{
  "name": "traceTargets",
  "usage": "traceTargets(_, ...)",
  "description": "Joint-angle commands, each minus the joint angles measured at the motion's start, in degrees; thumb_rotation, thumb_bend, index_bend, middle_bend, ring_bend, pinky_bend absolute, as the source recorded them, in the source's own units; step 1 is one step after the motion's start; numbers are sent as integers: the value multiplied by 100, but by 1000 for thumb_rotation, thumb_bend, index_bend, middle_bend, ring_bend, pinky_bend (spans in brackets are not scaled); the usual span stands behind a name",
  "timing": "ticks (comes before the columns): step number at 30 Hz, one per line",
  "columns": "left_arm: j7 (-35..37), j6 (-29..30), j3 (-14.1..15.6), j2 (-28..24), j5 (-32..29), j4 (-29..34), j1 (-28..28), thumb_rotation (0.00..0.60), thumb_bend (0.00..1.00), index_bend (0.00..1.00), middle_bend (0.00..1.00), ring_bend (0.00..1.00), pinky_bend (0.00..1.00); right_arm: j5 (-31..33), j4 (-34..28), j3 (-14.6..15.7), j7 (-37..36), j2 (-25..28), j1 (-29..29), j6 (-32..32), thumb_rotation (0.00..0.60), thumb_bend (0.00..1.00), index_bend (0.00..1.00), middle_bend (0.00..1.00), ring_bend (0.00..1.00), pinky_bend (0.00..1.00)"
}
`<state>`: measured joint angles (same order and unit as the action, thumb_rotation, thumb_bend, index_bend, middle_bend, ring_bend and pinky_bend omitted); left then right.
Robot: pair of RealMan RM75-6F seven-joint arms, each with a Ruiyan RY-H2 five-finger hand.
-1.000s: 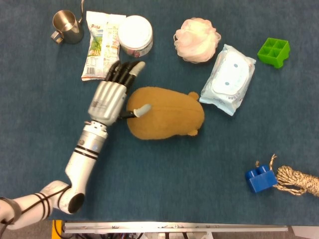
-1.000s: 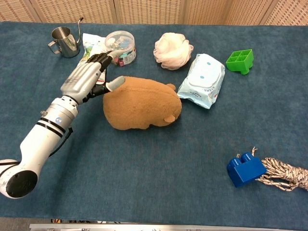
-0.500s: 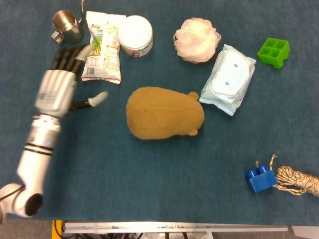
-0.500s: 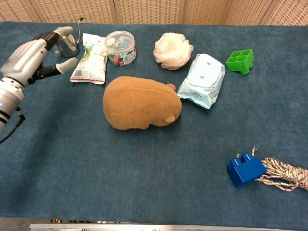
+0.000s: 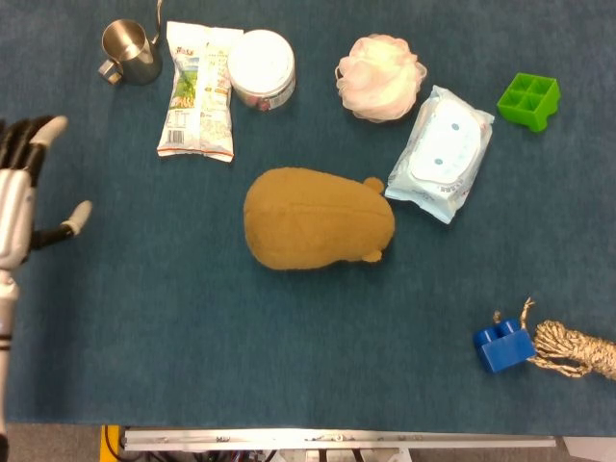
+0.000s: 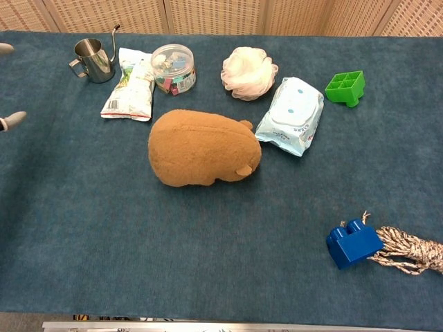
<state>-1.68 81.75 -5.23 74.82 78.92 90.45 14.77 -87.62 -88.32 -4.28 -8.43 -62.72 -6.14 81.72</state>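
Left robot hand (image 5: 24, 188) at the desk's (image 5: 192, 337) far left edge, fingers spread, grasping nothing; nearest it the snack packet (image 5: 197, 91) and steel cup (image 5: 130, 53), well apart; brown plush toy (image 5: 318, 218) mid-desk; right robot hand out of view.

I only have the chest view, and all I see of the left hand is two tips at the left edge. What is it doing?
Observer: In the head view the left hand is at the left edge, fingers spread, holding nothing.
Operator: Is it touching anything?
Observer: No. The snack packet and steel cup are nearest, with bare blue mat in between.
Operator: Is the round tub closed?
Observer: From above, a clear lid covers the round tub.
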Motion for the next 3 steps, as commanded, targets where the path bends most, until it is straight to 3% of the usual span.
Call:
traceTargets(1, -138, 405, 154, -135, 254, 83, -250, 585, 234, 168, 183, 129, 16, -89, 54, 21, -43, -64, -25, 55, 600, 154, 346, 396, 235, 254)
traceTargets(3, -192, 570, 224, -192, 351, 110, -377, 593, 234, 193, 194, 138, 40, -104, 90, 32, -55, -87, -38, 52, 600, 154, 346, 399, 237, 254)
